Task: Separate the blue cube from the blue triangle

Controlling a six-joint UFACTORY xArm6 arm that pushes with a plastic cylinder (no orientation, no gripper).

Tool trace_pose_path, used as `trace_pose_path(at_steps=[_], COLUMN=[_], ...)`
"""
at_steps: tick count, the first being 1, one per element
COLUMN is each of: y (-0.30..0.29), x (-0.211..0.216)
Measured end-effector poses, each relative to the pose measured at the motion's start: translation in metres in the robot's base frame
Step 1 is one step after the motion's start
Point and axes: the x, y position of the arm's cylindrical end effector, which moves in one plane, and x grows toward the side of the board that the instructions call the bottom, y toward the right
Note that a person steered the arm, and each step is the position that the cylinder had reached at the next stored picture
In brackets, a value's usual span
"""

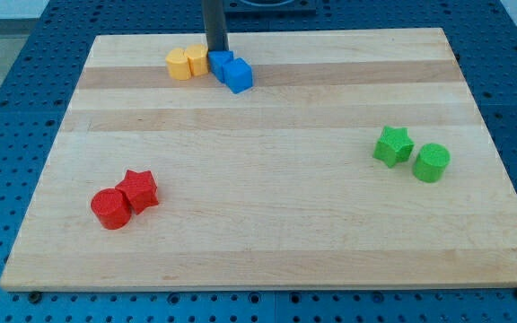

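Two blue blocks sit touching near the view's top, left of centre. The blue cube (238,75) is the lower right one. The other blue block (220,63), whose shape I cannot make out clearly, lies just up and left of it. My tip (216,50) stands at the upper edge of that second blue block, touching or nearly touching it, between it and the yellow blocks.
Two yellow blocks (188,62) lie side by side just left of the blue pair. A red cylinder (110,208) and red star (139,189) sit at the lower left. A green star (392,145) and green cylinder (432,162) sit at the right. The wooden board (267,242) ends at all sides.
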Motion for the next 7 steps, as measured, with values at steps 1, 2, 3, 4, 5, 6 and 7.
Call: trace_pose_path(at_steps=[1, 2, 3, 4, 5, 6, 7], y=[0.009, 0.012, 0.032, 0.032, 0.023, 0.053, 0.076], x=[0.039, 0.061, 0.087, 0.065, 0.046, 0.047, 0.047])
